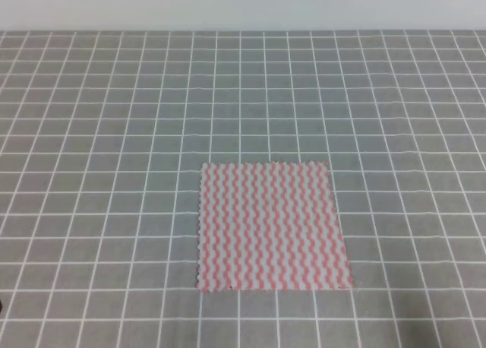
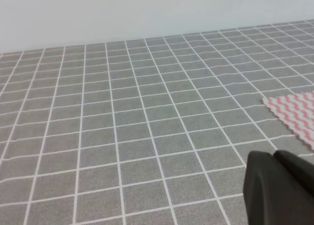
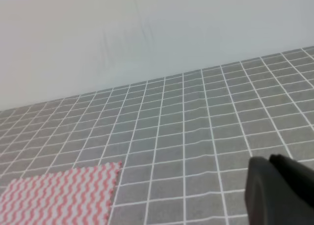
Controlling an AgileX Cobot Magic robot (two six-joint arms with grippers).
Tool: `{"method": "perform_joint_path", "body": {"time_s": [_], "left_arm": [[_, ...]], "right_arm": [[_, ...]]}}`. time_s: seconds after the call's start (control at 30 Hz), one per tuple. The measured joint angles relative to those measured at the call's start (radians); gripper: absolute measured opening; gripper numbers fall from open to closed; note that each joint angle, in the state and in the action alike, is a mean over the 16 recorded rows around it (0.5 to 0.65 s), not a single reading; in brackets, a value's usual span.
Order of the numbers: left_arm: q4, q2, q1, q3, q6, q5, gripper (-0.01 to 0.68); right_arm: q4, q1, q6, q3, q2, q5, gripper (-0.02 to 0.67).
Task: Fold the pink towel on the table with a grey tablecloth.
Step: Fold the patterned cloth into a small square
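Left gripper (image 2: 279, 188) and right gripper (image 3: 279, 190) — each visible only as a dark body at its wrist view's lower right corner; jaw state cannot be determined. The pink towel (image 1: 272, 226) lies flat and unfolded on the table with a grey tablecloth (image 1: 114, 135), near the front edge — clear of both grippers.

You see little of the robot. Your left hand (image 2: 282, 188) shows only as a matte black block with rounded corners and a shallow seam across its top. Your right hand (image 3: 279, 188) looks alike: dark, smooth plastic, blurred, with no visible cables, screws or markings.
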Motion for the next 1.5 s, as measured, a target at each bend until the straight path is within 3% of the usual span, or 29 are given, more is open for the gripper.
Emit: {"method": "perform_joint_path", "body": {"time_s": [0.73,1.5], "left_arm": [[0.004,-0.007,0.000,0.006,0.003,0.127,-0.002],[0.004,-0.004,0.000,0.003,0.003,0.132,-0.002]], "right_arm": [[-0.078,0.000,-0.056,0.000,0.000,0.058,-0.017],[-0.089,0.000,-0.101,0.003,-0.004,0.119,-0.016]]}}
